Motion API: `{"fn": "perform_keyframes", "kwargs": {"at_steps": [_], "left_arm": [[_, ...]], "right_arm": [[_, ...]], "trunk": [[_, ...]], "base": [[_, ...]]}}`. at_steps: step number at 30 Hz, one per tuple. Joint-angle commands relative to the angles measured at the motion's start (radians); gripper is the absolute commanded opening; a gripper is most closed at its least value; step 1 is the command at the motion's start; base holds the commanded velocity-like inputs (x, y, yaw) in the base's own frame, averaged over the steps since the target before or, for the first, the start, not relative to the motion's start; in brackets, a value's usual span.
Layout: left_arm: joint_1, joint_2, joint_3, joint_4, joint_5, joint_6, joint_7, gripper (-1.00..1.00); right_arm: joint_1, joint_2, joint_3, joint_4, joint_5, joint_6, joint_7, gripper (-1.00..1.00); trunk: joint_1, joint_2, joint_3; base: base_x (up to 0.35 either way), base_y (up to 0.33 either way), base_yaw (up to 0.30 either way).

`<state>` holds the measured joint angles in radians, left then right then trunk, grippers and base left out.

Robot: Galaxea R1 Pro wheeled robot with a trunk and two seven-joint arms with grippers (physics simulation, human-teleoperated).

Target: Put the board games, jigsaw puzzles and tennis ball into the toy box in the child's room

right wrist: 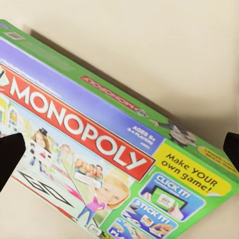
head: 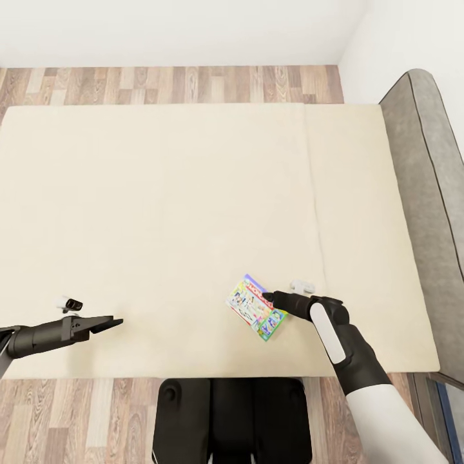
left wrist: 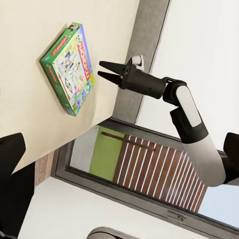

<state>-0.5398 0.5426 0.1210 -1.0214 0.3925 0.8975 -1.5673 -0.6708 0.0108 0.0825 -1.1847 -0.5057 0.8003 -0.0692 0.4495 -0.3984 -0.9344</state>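
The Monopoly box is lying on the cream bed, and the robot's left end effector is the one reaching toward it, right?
Not quite. The Monopoly box does lie on the cream bed, but the right end effector is the one beside it, fingers apart, as the head view shows. The left end effector hangs far off near the bed's other side.

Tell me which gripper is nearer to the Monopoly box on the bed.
Right. The right gripper is open, its fingertips just beside the Monopoly box, jaws apart from it in the left wrist view. The left gripper hangs far across the bed, near its front edge.
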Motion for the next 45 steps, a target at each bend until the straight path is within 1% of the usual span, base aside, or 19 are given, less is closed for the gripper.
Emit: {"fn": "perform_keyframes", "kwargs": {"at_steps": [1, 7, 12, 15, 16, 18, 19, 23, 26, 30, 45], "left_arm": [[0.0, 0.0, 0.0, 0.0, 0.0, 0.011, -0.004, 1.0], [0.001, 0.005, 0.002, -0.006, 0.001, 0.012, -0.004, 1.0], [0.003, 0.013, 0.006, -0.012, 0.002, 0.014, -0.004, 1.0], [0.005, 0.016, 0.024, -0.023, 0.002, 0.016, -0.004, 1.0], [0.006, 0.018, 0.038, -0.036, 0.002, 0.018, -0.004, 1.0], [0.009, 0.023, 0.055, -0.05, 0.003, 0.019, -0.004, 1.0], [0.011, 0.028, 0.069, -0.063, 0.007, 0.021, -0.004, 1.0], [0.016, 0.035, 0.09, -0.086, 0.03, 0.022, -0.004, 1.0], [0.019, 0.038, 0.095, -0.092, 0.052, 0.022, -0.004, 1.0], [0.023, 0.038, 0.097, -0.094, 0.063, 0.022, -0.004, 1.0], [0.024, 0.039, 0.098, -0.097, 0.066, 0.022, -0.004, 1.0]], "right_arm": [[0.0, 0.0, 0.0, -0.001, -0.008, 0.003, -0.007, 1.0], [0.0, 0.0, 0.0, -0.001, -0.007, 0.002, -0.007, 1.0], [0.0, 0.0, 0.0, -0.001, -0.007, 0.002, -0.007, 1.0], [0.0, 0.0, 0.0, -0.001, -0.007, 0.002, -0.006, 1.0], [0.0, 0.0, 0.0, -0.001, -0.007, 0.002, -0.006, 1.0], [0.0, 0.0, 0.0, -0.001, -0.007, 0.002, -0.006, 1.0], [0.0, 0.0, 0.0, -0.001, -0.007, 0.002, -0.006, 1.0], [0.0, 0.0, 0.0, -0.001, -0.007, 0.002, -0.006, 1.0], [0.0, 0.0, 0.0, -0.001, -0.006, 0.002, -0.006, 1.0], [0.0, 0.0, 0.0, -0.001, -0.006, 0.002, -0.006, 1.0], [0.0, 0.0, 0.0, 0.0, -0.005, 0.002, -0.006, 1.0]], "trunk": [[0.001, -0.002, -0.003], [0.001, -0.002, -0.012], [0.001, -0.002, -0.014], [0.001, -0.002, -0.015], [0.001, -0.002, -0.015], [0.001, -0.002, -0.015], [0.001, -0.002, -0.015], [0.001, -0.002, -0.015], [0.001, -0.002, -0.015], [0.001, -0.002, -0.016], [0.001, -0.002, -0.032]], "base": [[0.0, 0.0, 0.0], [0.0, 0.0, 0.0], [0.0, 0.0, 0.0], [0.0, 0.0, 0.0], [0.0, 0.0, 0.0], [0.0, 0.0, 0.0], [0.0, 0.0, 0.0], [0.0, 0.0, 0.0], [0.0, 0.0, 0.0], [0.0, 0.0, 0.0], [0.0, 0.0, 0.0]]}}
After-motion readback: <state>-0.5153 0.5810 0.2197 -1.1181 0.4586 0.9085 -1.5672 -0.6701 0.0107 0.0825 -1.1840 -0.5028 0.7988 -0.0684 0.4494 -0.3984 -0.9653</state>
